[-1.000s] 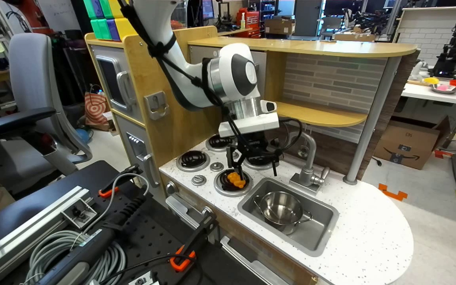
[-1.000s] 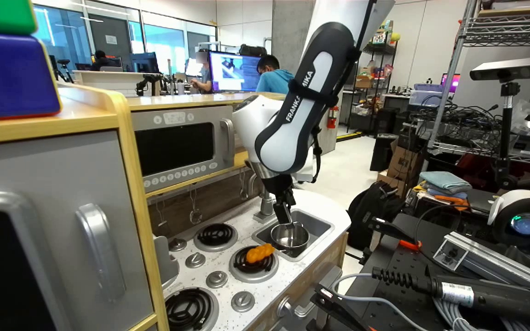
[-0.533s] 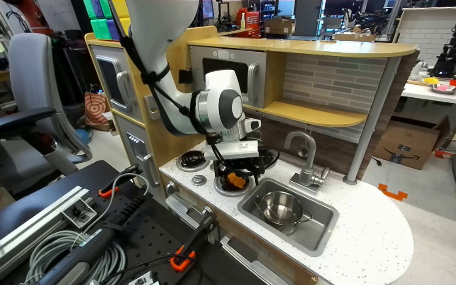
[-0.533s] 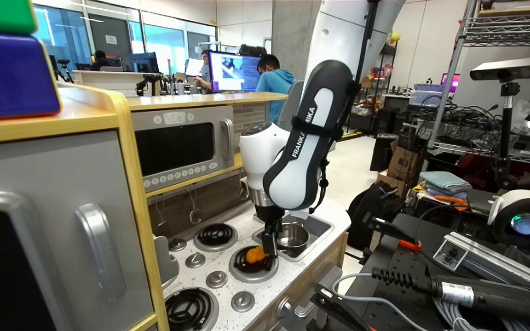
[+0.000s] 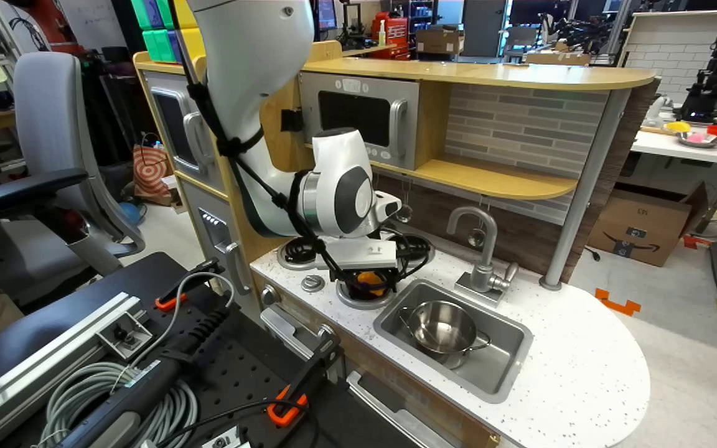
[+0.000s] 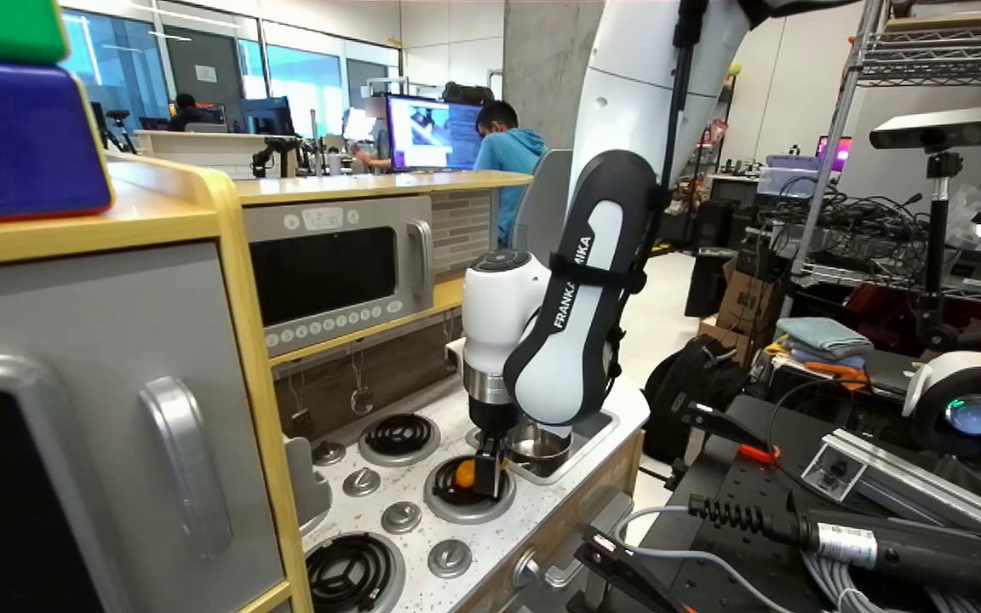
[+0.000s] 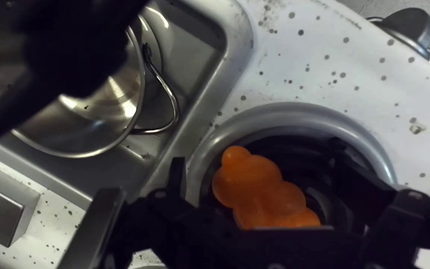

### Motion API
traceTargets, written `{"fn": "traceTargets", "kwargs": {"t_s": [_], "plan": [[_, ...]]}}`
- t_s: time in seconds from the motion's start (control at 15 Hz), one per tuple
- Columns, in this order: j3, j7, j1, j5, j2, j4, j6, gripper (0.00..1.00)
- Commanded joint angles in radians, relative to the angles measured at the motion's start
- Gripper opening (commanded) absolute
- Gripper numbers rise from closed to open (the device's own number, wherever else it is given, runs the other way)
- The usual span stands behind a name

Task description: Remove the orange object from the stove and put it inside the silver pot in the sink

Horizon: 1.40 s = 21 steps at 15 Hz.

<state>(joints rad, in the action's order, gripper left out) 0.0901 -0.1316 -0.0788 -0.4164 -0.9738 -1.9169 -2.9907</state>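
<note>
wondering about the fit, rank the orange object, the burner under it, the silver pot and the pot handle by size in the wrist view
1. Burner and silver pot: unsure which is larger; both partly hidden, the silver pot also cut off
2. Orange object
3. Pot handle

The arm [image 6: 576,332] slants down from above, its wrist [image 6: 497,319] near upright, the gripper [image 7: 258,160] pointing downward with its fingers [image 7: 364,183] (clearest in the wrist view) spread apart.
</note>
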Motion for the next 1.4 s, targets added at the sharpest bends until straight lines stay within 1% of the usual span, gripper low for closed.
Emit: {"fn": "traceTargets", "kwargs": {"t_s": [0.0, 0.07, 0.13, 0.2, 0.27, 0.33, 0.4, 0.6, 0.73, 0.8, 0.93, 1.0, 1.07, 1.33], "plan": [[-0.027, -0.055, 0.029, 0.026, -0.022, -0.007, -0.110, 1.00], [-0.028, -0.061, 0.029, 0.027, -0.023, -0.008, -0.123, 1.00], [-0.032, -0.068, 0.033, 0.030, -0.026, -0.007, -0.129, 0.75], [-0.037, -0.072, 0.035, 0.036, -0.024, -0.007, -0.119, 0.72], [-0.046, -0.076, 0.040, 0.044, -0.021, -0.007, -0.099, 0.66], [-0.056, -0.076, 0.046, 0.055, -0.017, -0.005, -0.072, 0.59], [-0.060, -0.072, 0.045, 0.065, -0.014, -0.001, -0.049, 0.49], [-0.057, -0.058, 0.046, 0.100, -0.011, 0.020, -0.022, 0.28], [-0.059, -0.052, 0.052, 0.125, -0.007, 0.039, 0.011, 0.13], [-0.059, -0.044, 0.050, 0.143, -0.003, 0.054, 0.045, 0.04], [-0.049, -0.025, 0.038, 0.173, 0.011, 0.078, 0.136, 0.00], [-0.042, -0.014, 0.036, 0.188, 0.018, 0.096, 0.198, 0.00], [-0.034, 0.000, 0.037, 0.200, 0.017, 0.114, 0.241, 0.03], [-0.004, 0.055, 0.045, 0.227, 0.010, 0.182, 0.364, 0.03]]}}
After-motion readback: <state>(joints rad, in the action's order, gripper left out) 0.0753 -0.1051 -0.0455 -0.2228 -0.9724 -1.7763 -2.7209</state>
